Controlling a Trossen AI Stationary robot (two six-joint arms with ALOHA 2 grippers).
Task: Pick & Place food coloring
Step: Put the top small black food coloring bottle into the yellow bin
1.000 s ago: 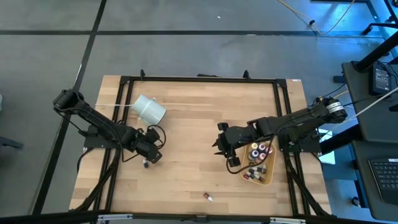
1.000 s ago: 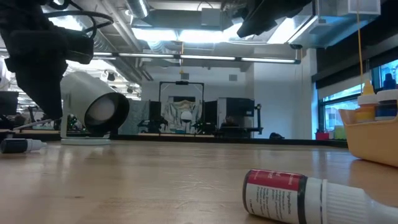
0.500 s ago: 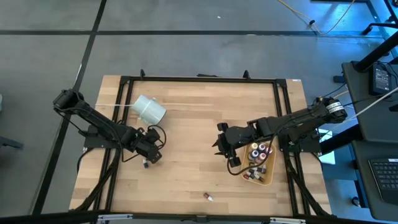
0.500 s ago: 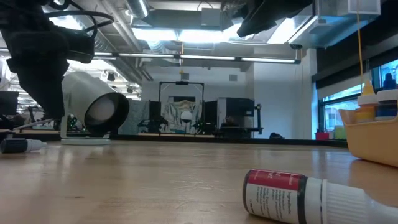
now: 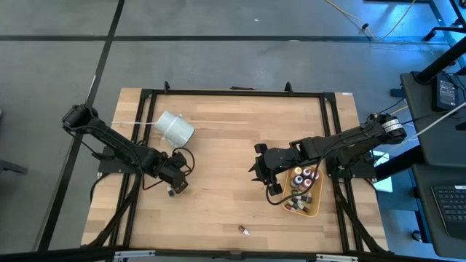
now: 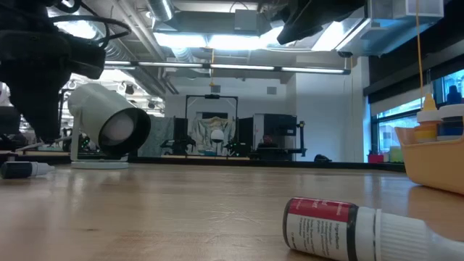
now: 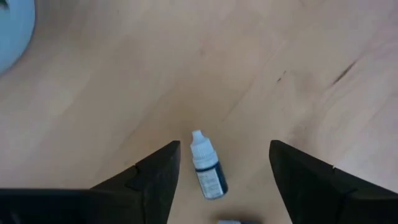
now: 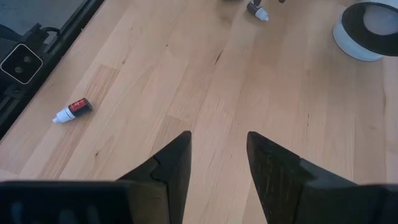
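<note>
Bottles first: from above, most of the food coloring sits packed in the tan tray (image 5: 314,206) at the table's right side, a jumble of caps too small to count. The left gripper (image 5: 175,183) hangs over a dark bottle (image 7: 207,173) lying on the wood. Only the left wrist view shows it properly, pale cap and dark body between the spread fingers (image 7: 155,180), untouched. A second object peeks in just below it, cut off by the picture's edge. The right gripper (image 8: 217,158) hovers beside the tray, fingers apart and holding nothing. Its wrist camera catches a red bottle (image 8: 73,109) lying alone near the table's front edge. The low view shows that one close up, label unreadable. The white lamp stands behind the left arm.
</note>
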